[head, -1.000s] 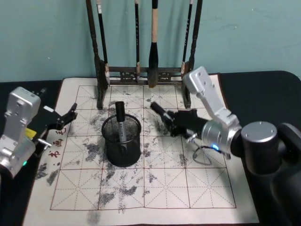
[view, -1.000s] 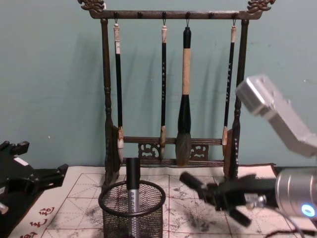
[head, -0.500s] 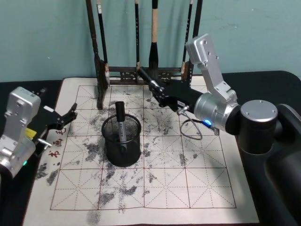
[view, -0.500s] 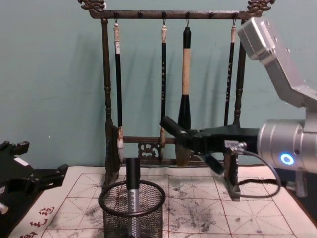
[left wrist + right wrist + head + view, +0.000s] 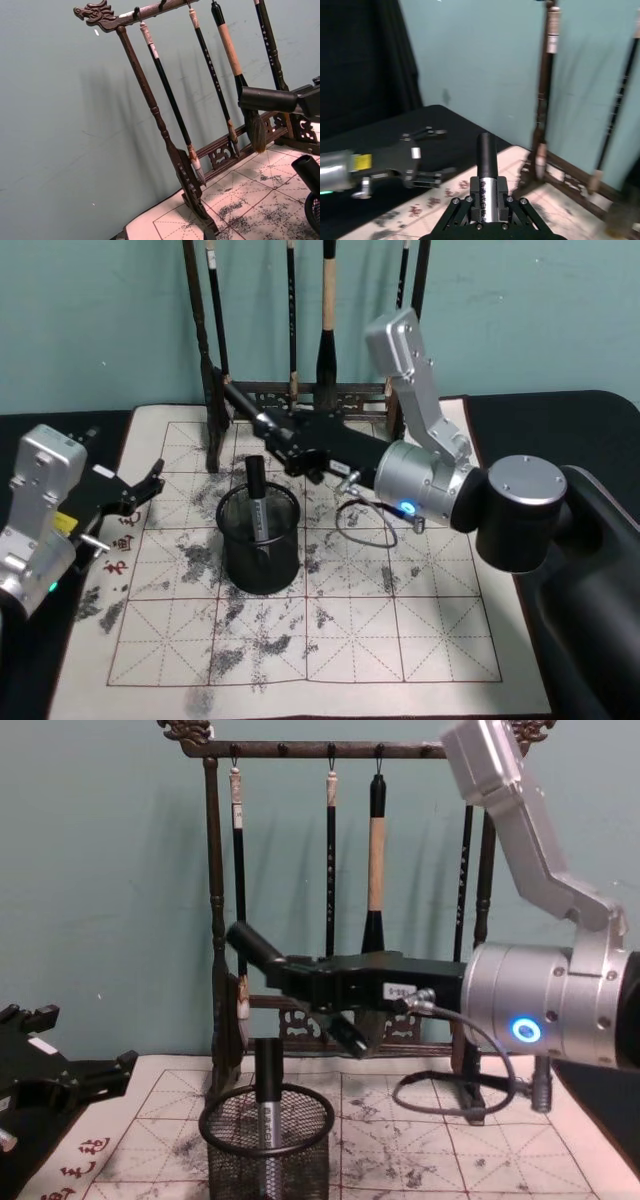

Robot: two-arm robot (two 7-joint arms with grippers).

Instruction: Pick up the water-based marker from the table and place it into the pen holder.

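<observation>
My right gripper (image 5: 292, 443) is shut on the water-based marker (image 5: 255, 412), a black pen held at a slant and pointing up and to the left, above and just behind the pen holder (image 5: 260, 542). In the chest view the water-based marker (image 5: 256, 947) sticks out of my right gripper (image 5: 322, 982), higher than the pen holder (image 5: 265, 1138). The right wrist view has the marker (image 5: 486, 159) clamped between the fingers (image 5: 463, 206). A second black and grey marker (image 5: 256, 502) stands upright inside the mesh cup. My left gripper (image 5: 128, 502) rests open at the mat's left edge.
A tall dark wooden brush rack (image 5: 214, 380) with several hanging brushes (image 5: 375, 850) stands right behind the pen holder. An ink-spotted gridded calligraphy mat (image 5: 380, 620) covers the black table. A loose cable (image 5: 362, 522) hangs under the right wrist.
My right arm has swung up and to the left with the marker, from the right of the pen holder to above and behind it. The left arm has stayed still.
</observation>
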